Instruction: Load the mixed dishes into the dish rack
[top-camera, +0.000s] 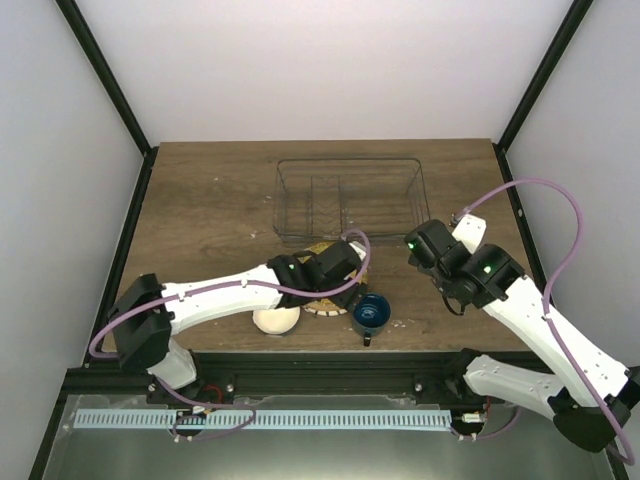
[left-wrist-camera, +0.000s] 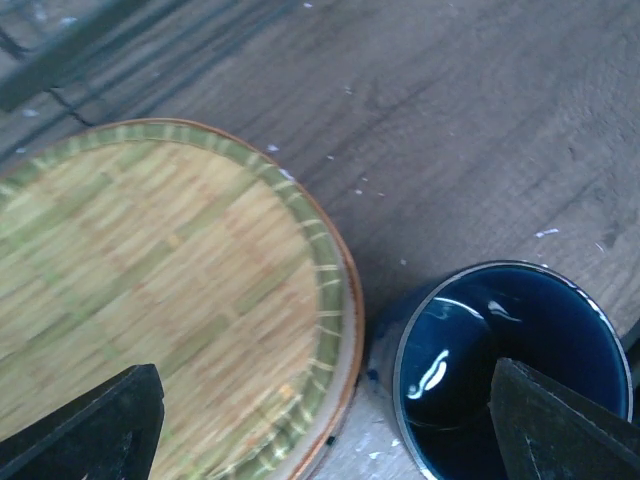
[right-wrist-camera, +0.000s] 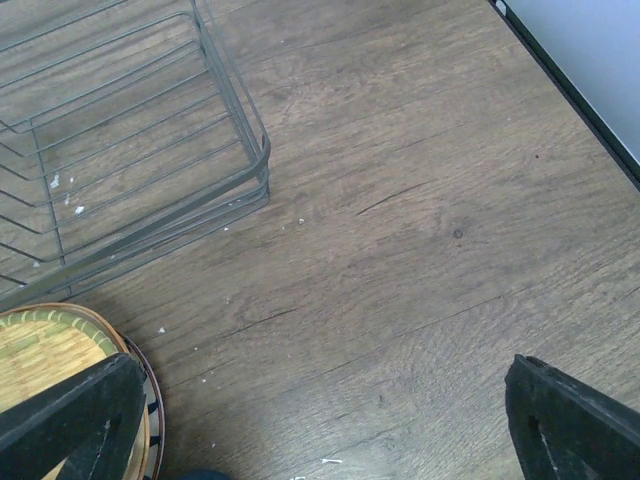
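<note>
Top external alone shows the bowl (top-camera: 277, 322).

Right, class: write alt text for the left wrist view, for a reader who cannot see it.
Seen from above, a woven-pattern plate fills the left and a dark blue mug stands at lower right, both on a wooden table. The left gripper hangs open, one dark tip in each bottom corner.

Glossy glazed blue mug (left-wrist-camera: 515, 370); woven-look matt plate (left-wrist-camera: 150, 300); thin wire rack (right-wrist-camera: 120, 140); wood-grain table (right-wrist-camera: 420, 230)
</note>
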